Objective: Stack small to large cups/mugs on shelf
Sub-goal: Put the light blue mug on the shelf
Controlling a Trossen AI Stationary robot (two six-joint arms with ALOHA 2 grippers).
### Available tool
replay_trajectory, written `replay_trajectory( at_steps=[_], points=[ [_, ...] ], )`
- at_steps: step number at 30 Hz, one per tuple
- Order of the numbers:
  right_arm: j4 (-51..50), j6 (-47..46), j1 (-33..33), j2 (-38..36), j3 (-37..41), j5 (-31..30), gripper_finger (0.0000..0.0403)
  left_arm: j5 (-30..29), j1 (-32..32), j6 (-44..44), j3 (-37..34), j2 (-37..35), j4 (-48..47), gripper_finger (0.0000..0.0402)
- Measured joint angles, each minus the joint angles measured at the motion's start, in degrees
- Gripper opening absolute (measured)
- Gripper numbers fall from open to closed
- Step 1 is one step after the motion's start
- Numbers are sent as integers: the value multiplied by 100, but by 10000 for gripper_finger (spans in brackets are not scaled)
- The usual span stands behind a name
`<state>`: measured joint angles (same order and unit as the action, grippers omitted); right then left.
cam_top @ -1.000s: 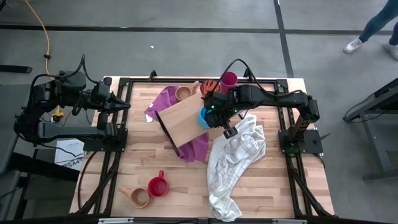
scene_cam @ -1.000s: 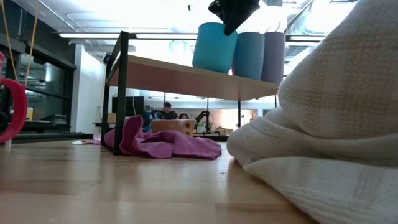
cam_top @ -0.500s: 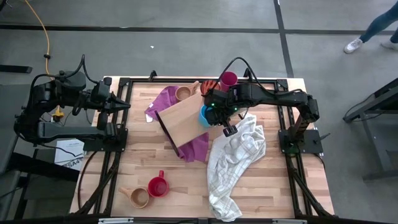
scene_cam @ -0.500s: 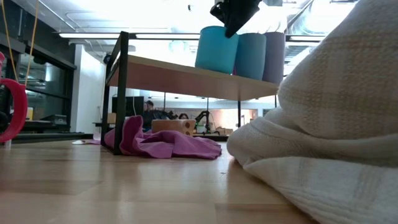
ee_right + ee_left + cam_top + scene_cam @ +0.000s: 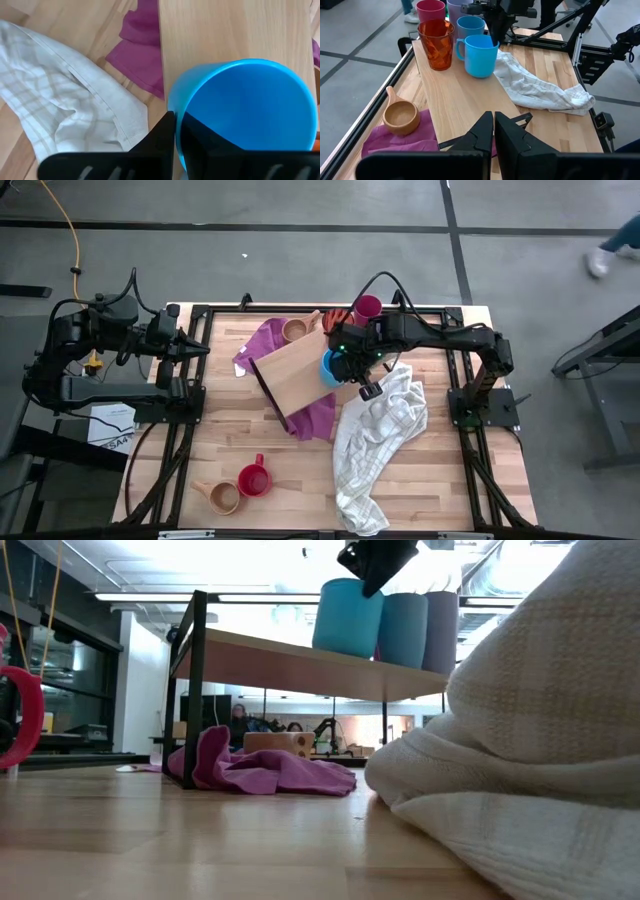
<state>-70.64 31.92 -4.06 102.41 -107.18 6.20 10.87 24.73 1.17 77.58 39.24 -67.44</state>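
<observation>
The right tool (image 5: 174, 131) is clamped on the rim of the large blue plastic mug (image 5: 480, 54), which stands directly beneath it on the light-wood shelf board (image 5: 462, 95). If the tool is lifted before it is parted, the mug could be tipped onto the orange tumbler (image 5: 436, 44) just beside it. The left tool (image 5: 493, 131) is held closed, well apart.

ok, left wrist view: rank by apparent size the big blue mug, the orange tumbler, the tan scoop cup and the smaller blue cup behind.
1. big blue mug
2. orange tumbler, close to it in height, so these two are unsure
3. tan scoop cup, nearer the camera, so likely flattered
4. smaller blue cup, partly hidden and farther off
</observation>
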Motion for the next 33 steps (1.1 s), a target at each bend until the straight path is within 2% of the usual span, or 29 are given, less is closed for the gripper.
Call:
replay_trajectory(
  at_steps=[14,23,33],
  points=[
    [141,2,-10,4,0,153,15,2,2,0,0,0,0,5],
    [205,2,-10,4,0,71,57,0,1,0,0,0,-1,5],
    [310,-12,-19,4,0,49,59,2,2,0,0,0,-2,5]
  ],
)
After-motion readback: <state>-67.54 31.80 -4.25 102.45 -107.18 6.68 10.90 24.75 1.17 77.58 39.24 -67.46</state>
